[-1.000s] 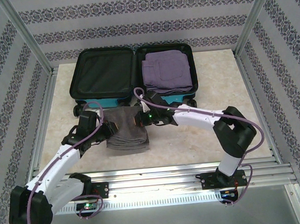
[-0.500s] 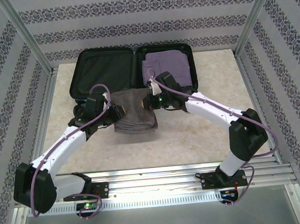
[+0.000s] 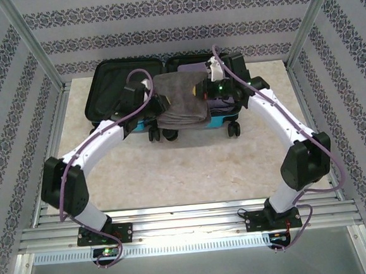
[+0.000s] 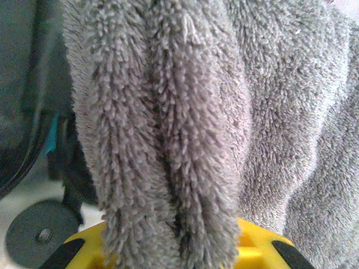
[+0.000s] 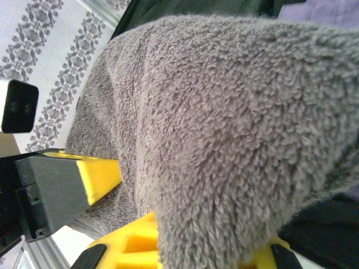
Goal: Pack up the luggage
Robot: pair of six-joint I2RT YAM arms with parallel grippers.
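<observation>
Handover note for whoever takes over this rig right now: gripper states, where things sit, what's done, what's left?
Left gripper: shut on the grey towel.
Right gripper: shut on the same towel, opposite edge.
The towel hangs lifted between them over the middle of the open turquoise suitcase.
Done: folded purple garment lies in the right half.
Left: lower the towel into the suitcase, release, probably close the suitcase.

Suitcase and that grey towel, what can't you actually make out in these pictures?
1. Top external: the grey towel hangs over the luggage's middle, hiding its hinge and most of the purple clothes in the right half.
2. Left wrist: the towel's pile buries the left jaws' tips, so the exact grip is unseen.
3. Right wrist: the towel covers the right jaws' tips, and the luggage is cut off by the top edge.
</observation>
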